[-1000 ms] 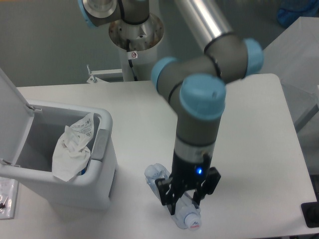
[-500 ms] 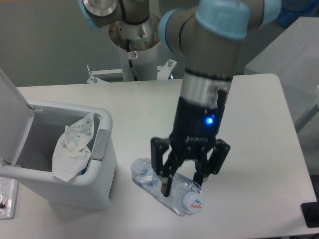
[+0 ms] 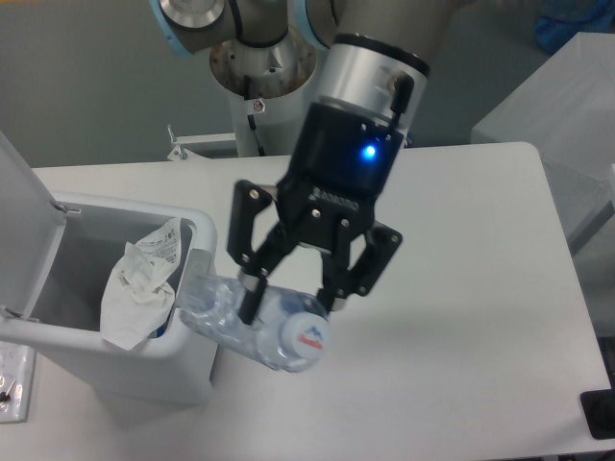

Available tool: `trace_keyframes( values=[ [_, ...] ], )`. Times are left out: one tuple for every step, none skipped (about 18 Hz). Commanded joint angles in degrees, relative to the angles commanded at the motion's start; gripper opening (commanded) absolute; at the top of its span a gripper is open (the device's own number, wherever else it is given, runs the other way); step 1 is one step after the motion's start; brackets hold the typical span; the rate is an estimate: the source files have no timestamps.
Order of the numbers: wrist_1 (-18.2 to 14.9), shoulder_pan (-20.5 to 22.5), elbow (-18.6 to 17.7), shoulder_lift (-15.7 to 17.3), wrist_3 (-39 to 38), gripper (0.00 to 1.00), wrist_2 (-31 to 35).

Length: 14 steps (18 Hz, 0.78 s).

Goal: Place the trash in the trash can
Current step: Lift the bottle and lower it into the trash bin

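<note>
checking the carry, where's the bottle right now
The clear plastic bottle is held in the tool, lifted off the table at the trash can's right front edge.

The arm [image 3: 375, 38] had silver-grey tube links with light-blue joint caps, a polished silver wrist ring, and a black gripper [image 3: 291, 296] body carrying small white lettering, a lit blue LED, a short black cable, and black linkage fingers [image 3: 242, 252].
</note>
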Motion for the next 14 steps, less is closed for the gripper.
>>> trace_keyframes(
  values=[
    [-0.1, -0.5, -0.8, 0.5, 0.0, 0.62, 0.0],
    [0.0, -1.5, -1.8, 0.8, 0.0, 0.62, 0.2],
    [0.0, -2.4, -3.2, 1.7, 0.2, 0.62, 0.3],
    [0.1, -2.7, -4.6, 2.3, 0.3, 0.62, 0.6],
    [0.2, -2.8, -5.8, 2.9, 0.7, 0.62, 0.7],
    [0.2, -2.8, -6.3, 3.0, 1.1, 0.62, 0.7],
    [0.2, -2.9, -6.6, 3.0, 1.2, 0.62, 0.7],
    [0.2, -3.1, -7.6, 3.1, 1.4, 0.62, 0.8],
    [0.3, -3.1, -8.3, 3.4, 1.8, 0.62, 0.8],
    [0.4, -3.2, -9.2, 3.6, 2.2, 0.62, 0.8],
    [0.3, -3.3, -10.0, 3.8, 2.8, 0.62, 0.8],
    [0.4, -3.3, -10.7, 3.9, 3.2, 0.62, 0.9],
    [0.4, -3.7, -11.3, 3.8, 3.4, 0.62, 0.9],
    [0.5, -4.0, -11.8, 3.8, 3.5, 0.62, 0.9]
  ],
)
